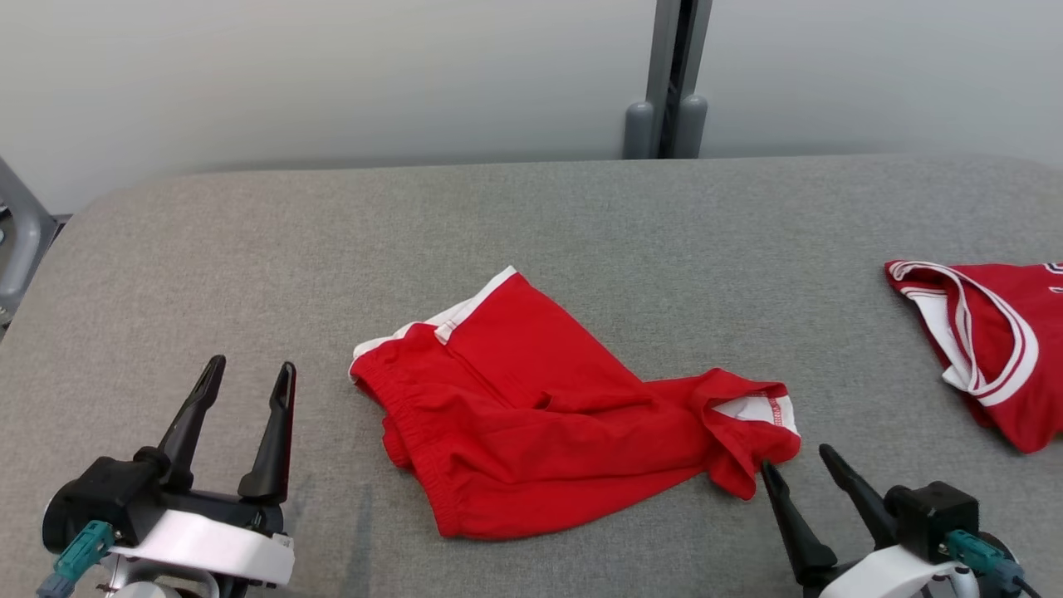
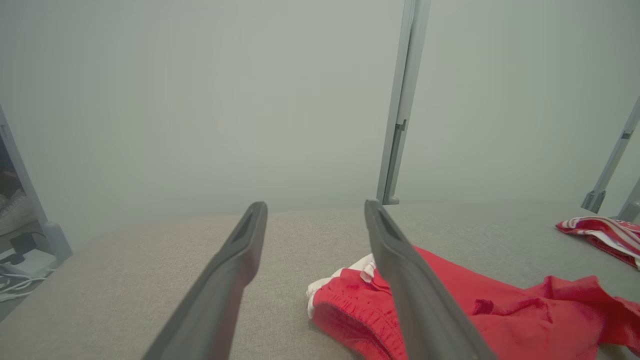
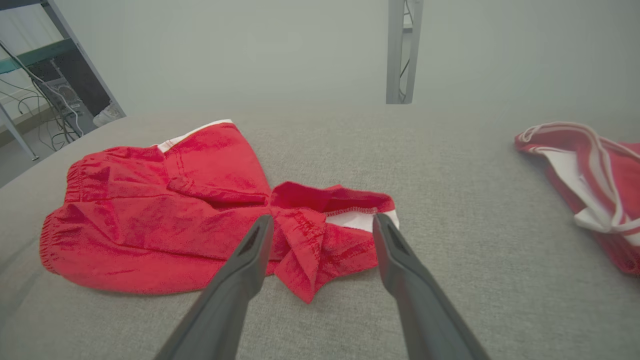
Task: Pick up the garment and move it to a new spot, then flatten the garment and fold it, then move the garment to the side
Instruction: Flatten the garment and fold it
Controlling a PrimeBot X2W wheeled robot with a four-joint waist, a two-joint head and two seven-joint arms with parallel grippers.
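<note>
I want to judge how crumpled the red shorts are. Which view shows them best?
Head view: the red shorts lie whole, seen from above. Right wrist view shows them low-angled, the right claw crossing the near hem. Left wrist view shows part, behind the left claw.

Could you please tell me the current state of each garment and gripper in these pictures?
Red shorts: rumpled, lying loose on the table.
Red jersey: folded, untouched, far right.
Left gripper: open, empty, clear of the shorts.
Right gripper: open, empty, fingertips beside the shorts' leg hem.
</note>
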